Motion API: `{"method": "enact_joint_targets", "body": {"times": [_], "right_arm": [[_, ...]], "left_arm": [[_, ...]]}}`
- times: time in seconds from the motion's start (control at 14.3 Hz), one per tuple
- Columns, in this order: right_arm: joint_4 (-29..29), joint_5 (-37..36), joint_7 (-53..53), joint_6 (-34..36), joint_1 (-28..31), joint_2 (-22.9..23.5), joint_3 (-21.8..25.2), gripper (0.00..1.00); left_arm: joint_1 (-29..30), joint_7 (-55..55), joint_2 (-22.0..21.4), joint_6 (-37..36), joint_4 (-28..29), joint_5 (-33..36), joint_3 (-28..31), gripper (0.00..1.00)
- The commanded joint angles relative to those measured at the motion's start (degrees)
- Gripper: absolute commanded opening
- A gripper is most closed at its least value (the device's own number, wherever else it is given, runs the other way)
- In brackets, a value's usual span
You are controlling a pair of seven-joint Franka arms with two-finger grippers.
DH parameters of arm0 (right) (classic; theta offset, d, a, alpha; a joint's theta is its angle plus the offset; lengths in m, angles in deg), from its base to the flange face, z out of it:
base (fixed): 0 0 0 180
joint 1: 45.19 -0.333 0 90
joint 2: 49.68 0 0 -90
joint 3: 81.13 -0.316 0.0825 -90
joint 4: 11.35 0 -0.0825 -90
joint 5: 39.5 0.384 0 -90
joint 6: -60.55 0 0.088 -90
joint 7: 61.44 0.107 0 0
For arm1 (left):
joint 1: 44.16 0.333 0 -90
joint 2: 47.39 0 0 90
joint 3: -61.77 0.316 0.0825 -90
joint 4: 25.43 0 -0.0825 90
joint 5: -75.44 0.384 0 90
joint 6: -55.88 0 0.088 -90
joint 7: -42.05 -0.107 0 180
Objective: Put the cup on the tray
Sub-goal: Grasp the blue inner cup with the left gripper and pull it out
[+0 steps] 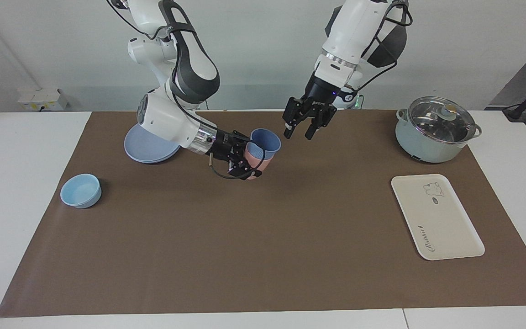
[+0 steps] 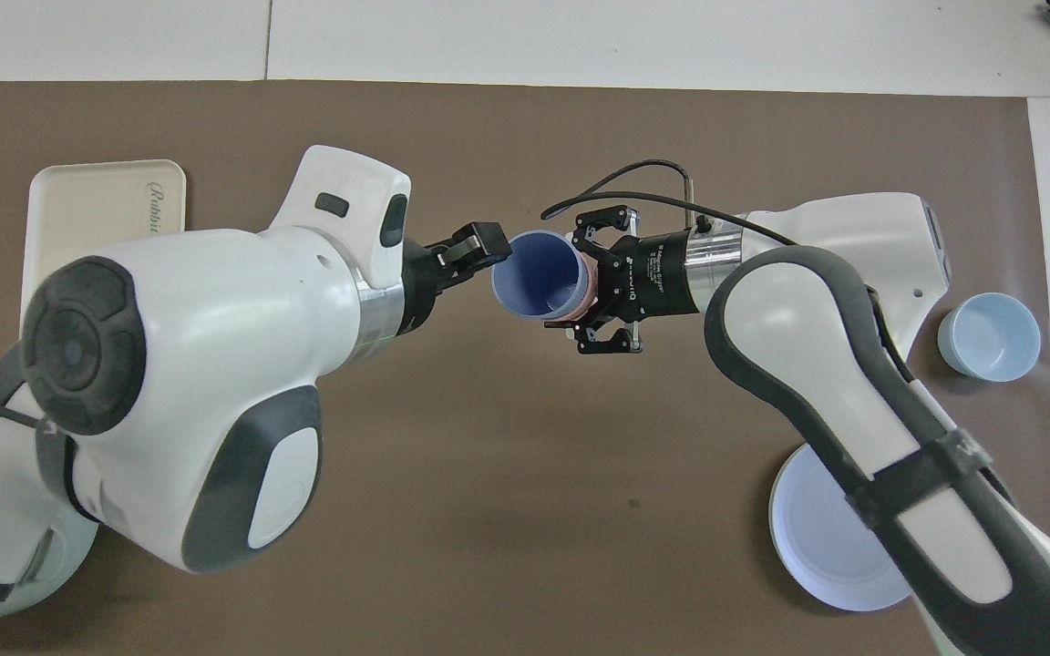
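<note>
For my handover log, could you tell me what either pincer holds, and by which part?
The right pincer grips nested cups, the blue cup inside a pink cup, around the pink one's side. The left pincer is open and holds nothing.

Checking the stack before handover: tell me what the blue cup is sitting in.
The blue cup is nested in a pink cup, clamped in the right gripper, tilted toward the open left gripper. Only a pink sliver shows; the fingers cover the rest.
</note>
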Motion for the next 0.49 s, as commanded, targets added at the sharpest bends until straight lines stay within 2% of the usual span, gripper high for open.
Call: {"method": "enact_joint_targets", "body": {"times": [0.0,0.14,0.21,0.35,0.42], "right_arm": [[-0.06,1.52,1.06,-0.83,0.05,-0.7,-0.04,0.0],[-0.15,1.52,1.06,-0.83,-0.04,-0.7,-0.04,0.0],[-0.06,1.52,1.14,-0.83,0.05,-0.7,-0.04,0.0],[-0.06,1.52,1.06,-0.83,0.05,-0.7,-0.04,0.0],[-0.06,1.44,1.06,-0.83,0.05,-0.7,-0.04,0.0]], "left_arm": [[-1.71,1.08,1.22,2.32,0.03,0.15,1.01,0.65],[-1.8,1.26,1.31,1.8,-0.23,0.15,1.01,0.31],[-1.8,1.34,1.4,1.37,-0.75,0.06,1.01,0.2],[-1.8,2.4,1.4,0.4,-1.2,0.15,1.1,0.0],[-1.71,2.23,1.4,0.39,-1.37,0.32,1.1,0.0]]}}
